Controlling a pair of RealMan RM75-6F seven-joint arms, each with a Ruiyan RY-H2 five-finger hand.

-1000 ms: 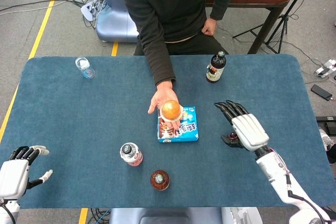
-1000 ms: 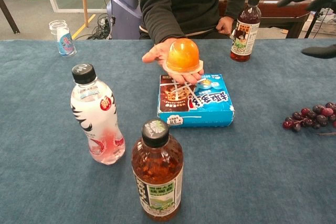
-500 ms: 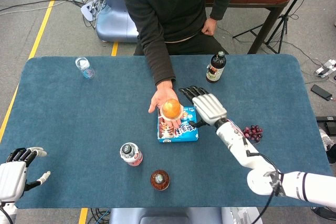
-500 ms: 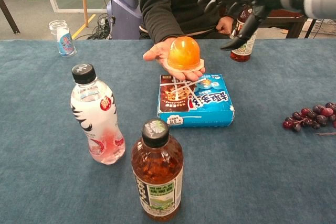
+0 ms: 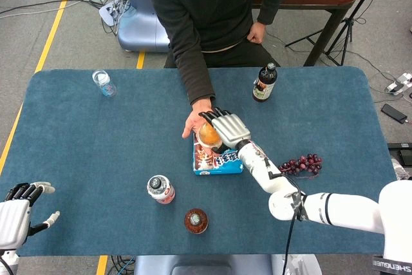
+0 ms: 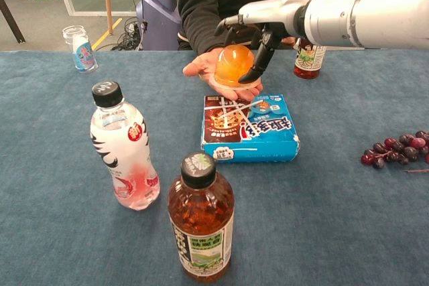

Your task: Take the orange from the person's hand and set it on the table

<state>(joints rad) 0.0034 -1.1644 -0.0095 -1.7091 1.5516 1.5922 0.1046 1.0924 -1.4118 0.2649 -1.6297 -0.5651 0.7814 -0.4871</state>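
Observation:
The orange (image 5: 207,134) (image 6: 232,66) lies on the person's upturned palm (image 5: 192,122) (image 6: 200,67), held above the far end of a blue box (image 5: 222,159) (image 6: 251,128). My right hand (image 5: 225,125) (image 6: 258,21) arches over the orange from the right, fingers spread above it and thumb (image 6: 257,65) down along its right side. The fingers are not closed around the fruit. My left hand (image 5: 16,214) hovers at the table's near left corner, fingers apart and holding nothing; the chest view does not show it.
A white-and-pink bottle (image 5: 161,189) (image 6: 124,149) and a brown tea bottle (image 5: 196,221) (image 6: 201,219) stand near the front edge. Grapes (image 5: 301,164) (image 6: 395,149) lie to the right. A dark bottle (image 5: 264,82) (image 6: 306,55) and a small clear bottle (image 5: 104,83) (image 6: 79,48) stand at the far side.
My right hand has swept left from the table's right side, over the grapes, and come down over the orange. The person's hand and my left hand have barely moved.

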